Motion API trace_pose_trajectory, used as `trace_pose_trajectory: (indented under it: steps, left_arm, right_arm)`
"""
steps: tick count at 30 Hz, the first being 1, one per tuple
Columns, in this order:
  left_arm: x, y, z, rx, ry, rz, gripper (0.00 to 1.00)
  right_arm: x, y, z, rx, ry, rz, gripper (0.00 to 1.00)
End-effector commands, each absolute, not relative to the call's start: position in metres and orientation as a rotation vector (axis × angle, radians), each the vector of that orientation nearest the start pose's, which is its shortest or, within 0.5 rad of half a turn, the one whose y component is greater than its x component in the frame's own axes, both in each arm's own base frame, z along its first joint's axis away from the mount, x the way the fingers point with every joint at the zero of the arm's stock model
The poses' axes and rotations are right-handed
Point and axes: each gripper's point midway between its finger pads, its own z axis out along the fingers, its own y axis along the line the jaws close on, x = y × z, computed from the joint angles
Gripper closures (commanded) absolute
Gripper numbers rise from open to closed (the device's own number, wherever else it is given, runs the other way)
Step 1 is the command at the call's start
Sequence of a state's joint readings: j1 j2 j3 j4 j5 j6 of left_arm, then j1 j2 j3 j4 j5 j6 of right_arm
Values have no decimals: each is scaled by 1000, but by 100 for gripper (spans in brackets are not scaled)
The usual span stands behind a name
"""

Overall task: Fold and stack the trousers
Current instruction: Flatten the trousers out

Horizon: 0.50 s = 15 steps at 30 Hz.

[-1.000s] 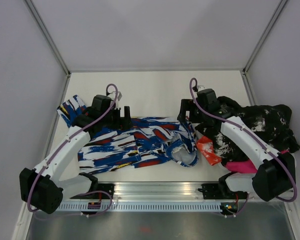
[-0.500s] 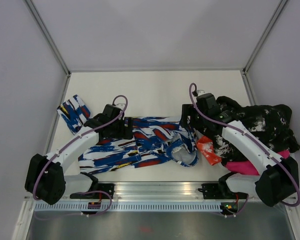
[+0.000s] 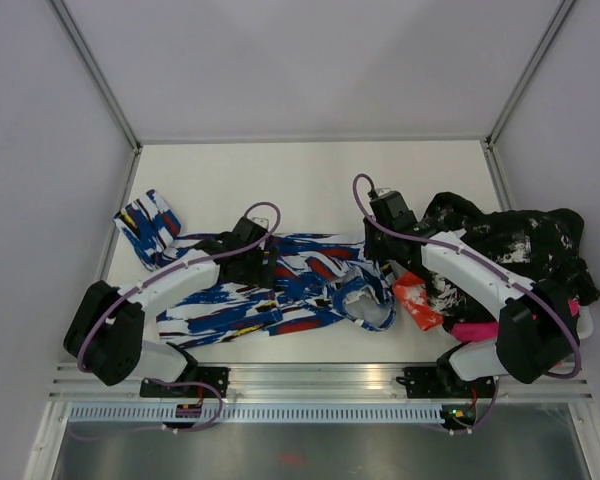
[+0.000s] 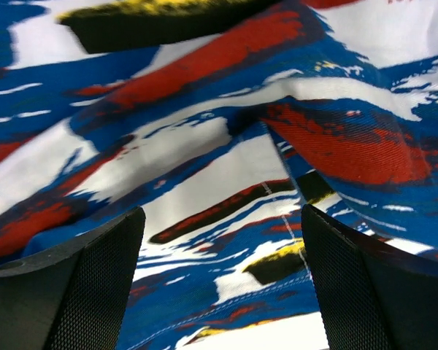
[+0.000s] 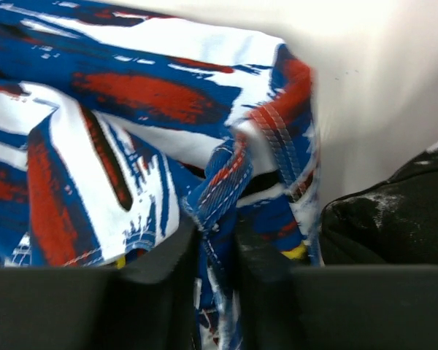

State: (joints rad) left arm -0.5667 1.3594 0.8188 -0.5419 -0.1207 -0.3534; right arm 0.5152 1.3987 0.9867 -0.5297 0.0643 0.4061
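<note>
Top external view: the trousers lie crumpled across the table, with one leg end trailing past the left arm toward the left wall. The left gripper stands wide over them, printed cloth spanning the gap between its fingers, nothing pinched. The right gripper is narrowed onto a stitched hem fold of the trousers, caught between its fingers. Bare tabletop shows beyond and right of those jaws. A black pile lies just to their right, with an orange cloth beside it.
</note>
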Motion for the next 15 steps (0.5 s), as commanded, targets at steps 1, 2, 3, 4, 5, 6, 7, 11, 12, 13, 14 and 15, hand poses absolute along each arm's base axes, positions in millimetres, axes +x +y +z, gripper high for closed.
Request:
trace_pose_trajectory:
  steps: [1,2,3,4,5,6,7,11,12,13,14,15]
  left_arm:
    - [261,-164,56,202,2592,-90,8]
    - [261,-167,53,204,2583,-73,9]
    - [260,-166,45,178,2603,-50,13]
    - [259,-164,40,167,2611,-30,15]
    - [260,-160,38,149,2608,1,17]
    - [258,-157,34,136,2618,21,22]
    - [258,-156,33,137,2615,26,23]
    - [256,-164,33,134,2607,-51,37]
    - [257,-166,34,122,2603,-63,59]
    - [256,-165,37,119,2602,-65,70]
    - [257,-160,42,104,2595,-28,97]
    - [263,-158,56,93,2571,-7,98]
  right_arm:
    - [307,166,108,-71,2489,227,75]
    - [309,162,109,-67,2482,199,81]
    - [312,162,111,-68,2473,191,94]
    - [313,161,114,-78,2465,185,99]
    - [315,160,116,-79,2458,173,100]
    - [318,160,122,-81,2441,172,100]
    - [320,160,125,-85,2431,168,100]
    - [332,160,139,-110,2381,140,100]
    - [339,161,146,-106,2360,140,100]
    - [343,162,150,-101,2348,139,100]
    - [349,165,150,-107,2347,137,100]
    - [361,173,169,-99,2302,163,100]
